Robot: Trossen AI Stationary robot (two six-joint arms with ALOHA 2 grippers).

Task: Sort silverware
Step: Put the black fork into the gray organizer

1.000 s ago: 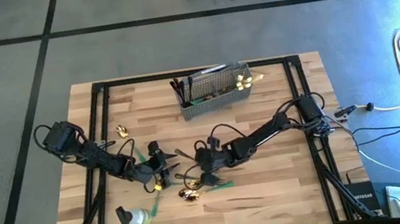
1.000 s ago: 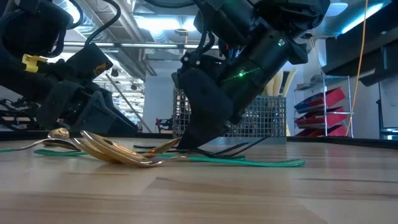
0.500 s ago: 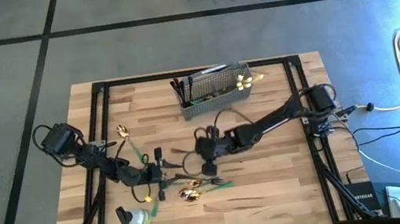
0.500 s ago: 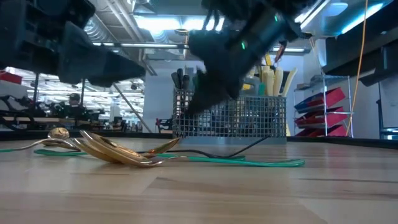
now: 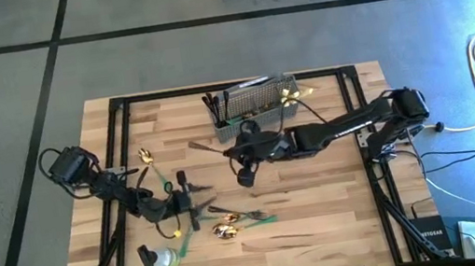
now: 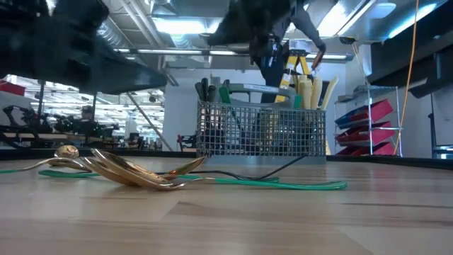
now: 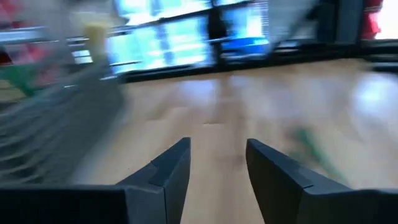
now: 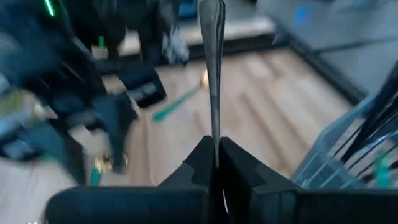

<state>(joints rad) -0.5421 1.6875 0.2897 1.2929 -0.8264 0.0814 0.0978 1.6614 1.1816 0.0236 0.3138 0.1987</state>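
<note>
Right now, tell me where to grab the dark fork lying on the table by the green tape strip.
Grip the fork at mid-handle, coming straight down from above with the fingers across it. It lies flat, the handle is its slim, straight part, and the gold spoons lie close on the table's near side, so a sideways approach would likely knock them.

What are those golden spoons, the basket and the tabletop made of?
The spoons look like polished metal with a gold finish: they mirror the ceiling lights. The basket seems to be grey wire mesh, since you can see through its grid. The tabletop looks like pale wood in glued strips, with visible grain; a laminate imitation cannot be ruled out.
</note>
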